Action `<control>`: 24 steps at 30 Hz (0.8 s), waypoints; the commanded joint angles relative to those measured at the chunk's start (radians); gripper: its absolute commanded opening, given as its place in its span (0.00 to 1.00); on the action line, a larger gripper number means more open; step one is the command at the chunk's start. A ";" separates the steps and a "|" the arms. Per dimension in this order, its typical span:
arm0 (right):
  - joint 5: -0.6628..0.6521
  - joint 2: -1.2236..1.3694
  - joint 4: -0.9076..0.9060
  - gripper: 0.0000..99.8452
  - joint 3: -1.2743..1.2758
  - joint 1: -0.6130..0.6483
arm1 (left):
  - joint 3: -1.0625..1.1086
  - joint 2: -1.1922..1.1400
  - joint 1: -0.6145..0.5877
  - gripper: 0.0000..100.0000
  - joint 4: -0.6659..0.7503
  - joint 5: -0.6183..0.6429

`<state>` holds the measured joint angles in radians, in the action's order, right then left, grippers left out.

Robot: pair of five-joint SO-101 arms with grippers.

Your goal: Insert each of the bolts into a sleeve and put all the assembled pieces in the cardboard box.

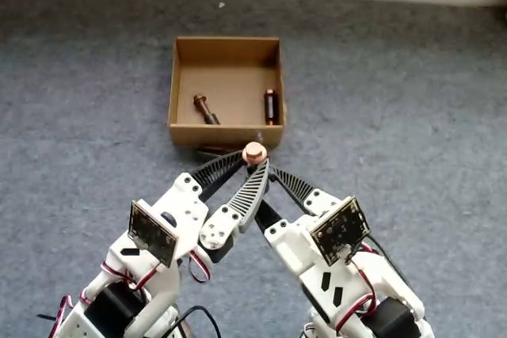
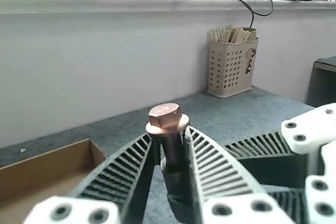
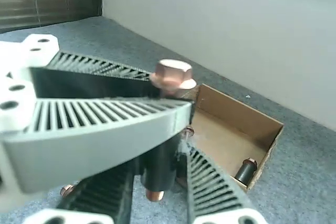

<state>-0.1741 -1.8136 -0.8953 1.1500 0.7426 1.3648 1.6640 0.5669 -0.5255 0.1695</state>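
Two pieces [image 1: 206,109] lie in the box [image 1: 226,134], well apart; both my grippers meet just before its near wall, over the carpet [image 1: 412,116]; my left gripper [image 2: 169,148] is clamped on the bolt [image 2: 167,119], which stands upright, head on top; my right gripper [image 3: 157,174] is closed round the sleeve [image 3: 156,161] beneath it, the shank entering its top.
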 commanded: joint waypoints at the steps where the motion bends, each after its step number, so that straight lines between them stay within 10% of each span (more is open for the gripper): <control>1: -0.011 -0.022 0.022 0.01 -0.120 0.005 | -0.030 -0.008 0.024 0.17 -0.124 -0.002; 9: -0.011 -0.022 0.021 0.01 -0.096 0.005 | -0.188 -0.008 0.022 0.23 -0.373 -0.005; 24: -0.008 -0.022 0.137 0.01 0.231 -0.229 | -0.208 -0.007 0.022 0.22 -0.379 -0.097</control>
<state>-0.1788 -1.8182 -0.8431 1.3510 0.5662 1.1730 1.6533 0.5823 -0.9014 0.0928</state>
